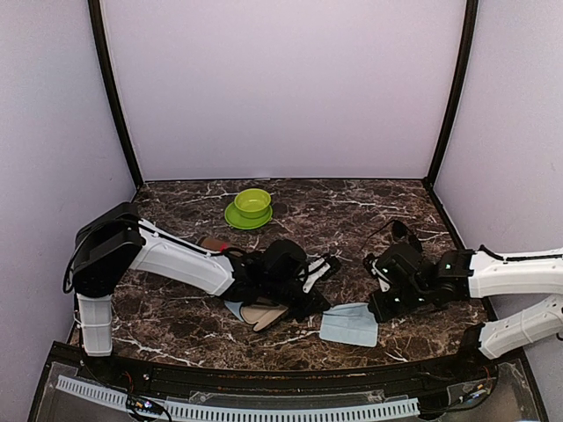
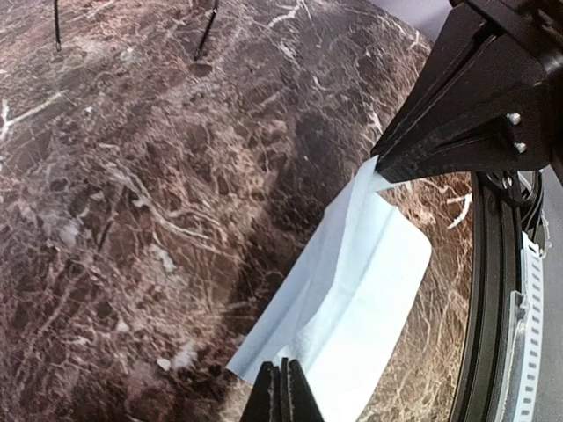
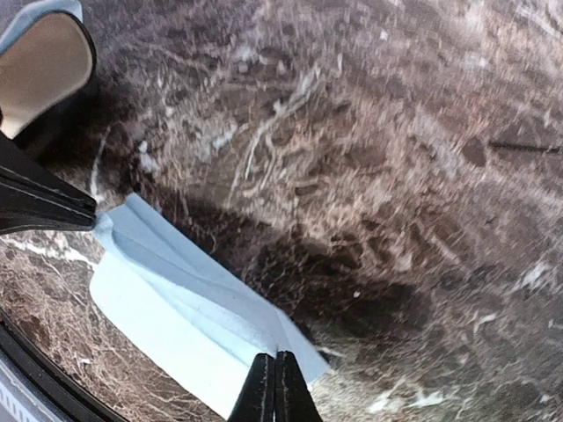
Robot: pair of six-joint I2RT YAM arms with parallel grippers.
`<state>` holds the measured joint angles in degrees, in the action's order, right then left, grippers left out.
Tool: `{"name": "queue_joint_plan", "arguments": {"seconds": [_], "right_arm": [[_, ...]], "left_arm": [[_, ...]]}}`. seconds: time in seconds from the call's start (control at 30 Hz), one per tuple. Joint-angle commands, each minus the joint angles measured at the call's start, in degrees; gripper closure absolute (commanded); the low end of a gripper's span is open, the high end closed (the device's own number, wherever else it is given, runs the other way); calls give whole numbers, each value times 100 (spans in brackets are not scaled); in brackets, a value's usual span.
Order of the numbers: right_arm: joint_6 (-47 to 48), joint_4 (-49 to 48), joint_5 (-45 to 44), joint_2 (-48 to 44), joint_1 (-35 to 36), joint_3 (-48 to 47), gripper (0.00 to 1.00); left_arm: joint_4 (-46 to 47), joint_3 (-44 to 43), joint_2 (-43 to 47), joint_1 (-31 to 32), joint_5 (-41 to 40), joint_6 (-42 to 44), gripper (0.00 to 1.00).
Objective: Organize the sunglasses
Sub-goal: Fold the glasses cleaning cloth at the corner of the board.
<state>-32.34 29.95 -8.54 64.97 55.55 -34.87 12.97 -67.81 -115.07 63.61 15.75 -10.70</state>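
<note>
Sunglasses [image 1: 398,231] lie unheld on the desk [image 1: 352,207], at 1 o'clock from the blue cloth [image 1: 349,323]. Left claw [image 2: 281,389] and right claw [image 3: 274,384] each pinch an opposite cloth edge, probably to fold it for the open case [image 1: 259,313].

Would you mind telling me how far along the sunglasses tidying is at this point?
Early, by the look of it. Done: nothing clearly; the open case shows only bare beige lining. In hand: the left end effector and right end effector are pinched shut on opposite corners of the blue cloth. Left: getting the sunglasses, which I cannot make out, into a case.
</note>
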Motion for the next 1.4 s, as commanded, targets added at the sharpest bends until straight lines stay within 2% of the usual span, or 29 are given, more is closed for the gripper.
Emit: {"name": "queue_joint_plan", "arguments": {"seconds": [0.0,0.37,0.73,1.03,1.37], "right_arm": [[-443,15,-139,230,295,127,98],[-738,-6,-305,335,870,216,94],[-889,182,-347,211,958,298,86],[-922,116,-97,159,1027,388,85],[-1259,253,29,-594,1046,469,78]], "left_arm": [[-308,94,230,119,109,213,100],[-481,199,265,304,73,277,100],[-546,194,294,387,-9,355,100],[-668,197,274,489,42,389,96],[-775,265,434,552,12,342,89]]}}
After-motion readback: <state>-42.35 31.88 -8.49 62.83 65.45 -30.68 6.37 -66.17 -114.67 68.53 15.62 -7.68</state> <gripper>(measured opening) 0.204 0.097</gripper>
